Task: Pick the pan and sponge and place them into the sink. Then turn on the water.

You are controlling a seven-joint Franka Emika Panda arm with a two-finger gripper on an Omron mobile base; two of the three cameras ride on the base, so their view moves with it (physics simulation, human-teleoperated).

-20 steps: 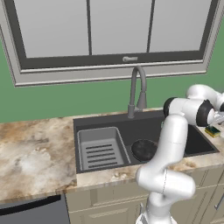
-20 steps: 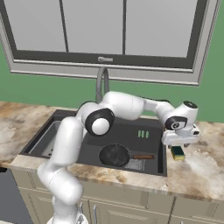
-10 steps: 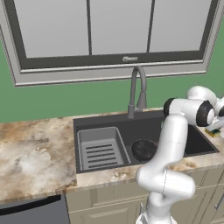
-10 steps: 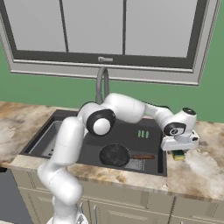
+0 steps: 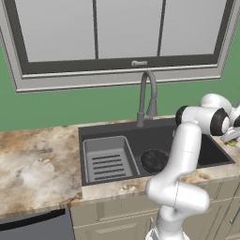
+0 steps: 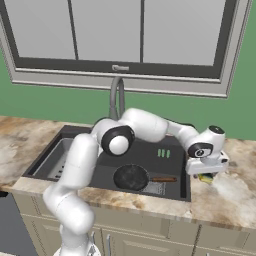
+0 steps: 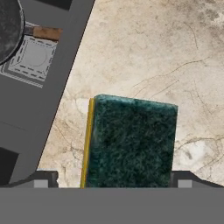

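The sponge (image 7: 131, 144) lies dark green side up on the marble counter just right of the sink (image 5: 112, 130), its yellow layer showing along one edge. My gripper (image 7: 113, 181) is open, with one fingertip (image 7: 43, 178) on each side of the sponge and a gap only at the left one. From the right base view the gripper (image 6: 207, 171) hangs low over the sponge (image 6: 206, 178). The black pan (image 6: 131, 176) rests inside the basin, its brownish handle (image 6: 163, 179) pointing right. No water is in view at the grey faucet (image 5: 145, 96).
A grey ribbed rack insert (image 5: 108, 159) fills the basin's left part. The square drain grate (image 7: 33, 57) sits beside the pan (image 7: 8, 26). The sink's right rim (image 7: 65, 70) runs close beside the sponge. A window sill stands behind the faucet (image 6: 117, 95).
The hand has come down toward the counter, so the open fingers now straddle the sponge. The pan has stayed where it was.
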